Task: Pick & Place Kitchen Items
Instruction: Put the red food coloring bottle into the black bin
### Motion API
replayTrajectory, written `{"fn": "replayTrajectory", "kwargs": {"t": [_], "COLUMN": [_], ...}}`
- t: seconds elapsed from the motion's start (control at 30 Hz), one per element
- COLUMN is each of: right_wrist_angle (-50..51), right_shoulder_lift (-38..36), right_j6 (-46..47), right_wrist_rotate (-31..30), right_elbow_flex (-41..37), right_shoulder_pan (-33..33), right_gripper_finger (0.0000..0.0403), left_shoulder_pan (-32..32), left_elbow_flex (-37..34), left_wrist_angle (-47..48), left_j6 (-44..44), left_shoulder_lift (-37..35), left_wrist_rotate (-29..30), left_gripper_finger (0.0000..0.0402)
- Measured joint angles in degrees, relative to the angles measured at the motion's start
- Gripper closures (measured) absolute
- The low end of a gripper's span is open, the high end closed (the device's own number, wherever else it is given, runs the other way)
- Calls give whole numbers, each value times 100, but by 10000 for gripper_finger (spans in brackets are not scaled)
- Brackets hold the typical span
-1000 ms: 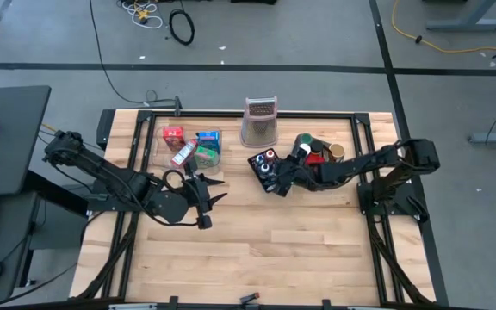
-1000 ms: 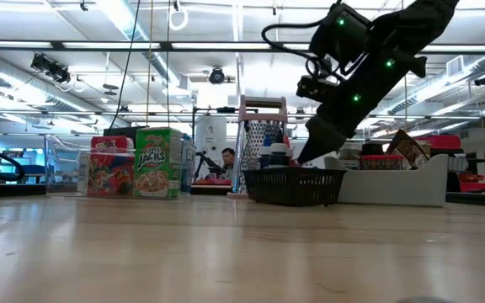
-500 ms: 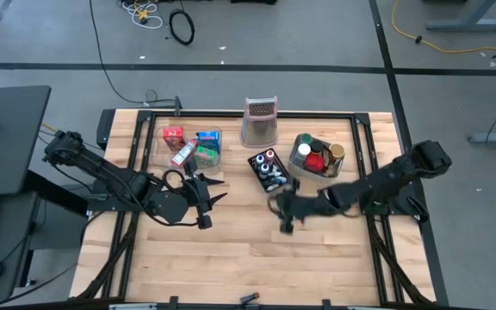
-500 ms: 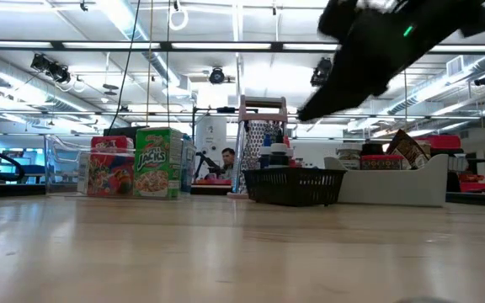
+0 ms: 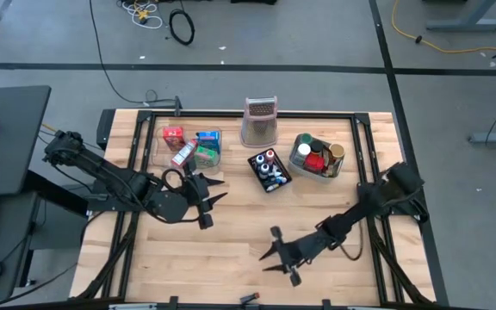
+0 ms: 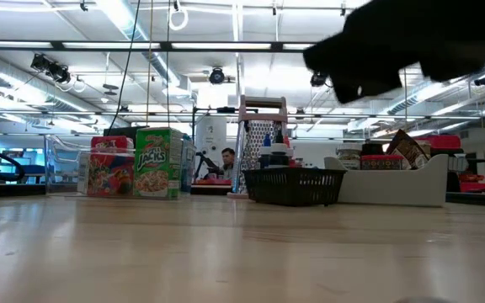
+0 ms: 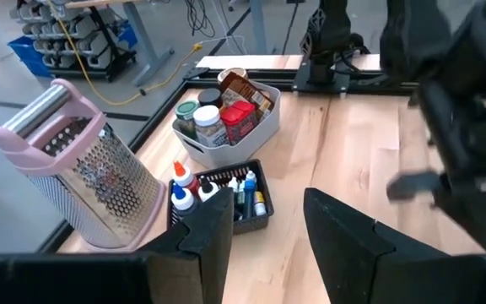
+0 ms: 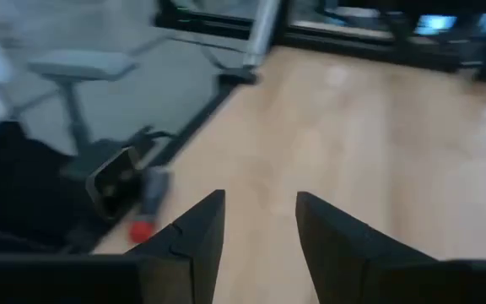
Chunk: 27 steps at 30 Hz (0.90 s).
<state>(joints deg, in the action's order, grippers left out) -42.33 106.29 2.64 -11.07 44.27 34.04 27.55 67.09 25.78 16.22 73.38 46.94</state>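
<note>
The right gripper [image 5: 275, 251] hangs over bare wood at about six o'clock on the table [image 5: 231, 258], fingers partly open and holding nothing, well apart from every container. The left gripper [image 5: 209, 196] waits near nine o'clock, fingers also parted and empty. The kitchen items sit along the twelve o'clock edge: packets in the clear tray [image 5: 164, 148] at eleven, small bottles in the black mesh basket [image 5: 256, 161] at centre, cans in the grey bin [image 5: 294, 159] at one. To do this step well, I judge the right arm should choose one item (an outer can looks least crowded), approach from above, and close only once centred.
</note>
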Motion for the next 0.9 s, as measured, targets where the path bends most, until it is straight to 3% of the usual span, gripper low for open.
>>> {"fn": "replayTrajectory", "kwargs": {"t": [0.2, 0.33, 0.67, 0.9], "right_wrist_angle": [-1481, -1709, -1873, -1318], "right_shoulder_lift": [873, 1143, 1205, 1203], "right_j6": [29, 91, -748, -216], "right_wrist_rotate": [1091, 1728, 1756, 1101], "right_elbow_flex": [-2, 2, 158, 657], "right_shoulder_pan": [0, 30, -126, -129], "right_gripper_finger": [247, 247, 247, 247], "left_shoulder_pan": [0, -5, -26, -39], "left_elbow_flex": [2, 11, -13, 7], "left_wrist_angle": [-5, -24, -363, -1174], "left_j6": [376, 716, 1199, 1200], "left_shoulder_lift": [42, 157, 555, 647], "left_wrist_rotate": [21, 122, 111, 102], "left_gripper_finger": [246, 246, 246, 246]}}
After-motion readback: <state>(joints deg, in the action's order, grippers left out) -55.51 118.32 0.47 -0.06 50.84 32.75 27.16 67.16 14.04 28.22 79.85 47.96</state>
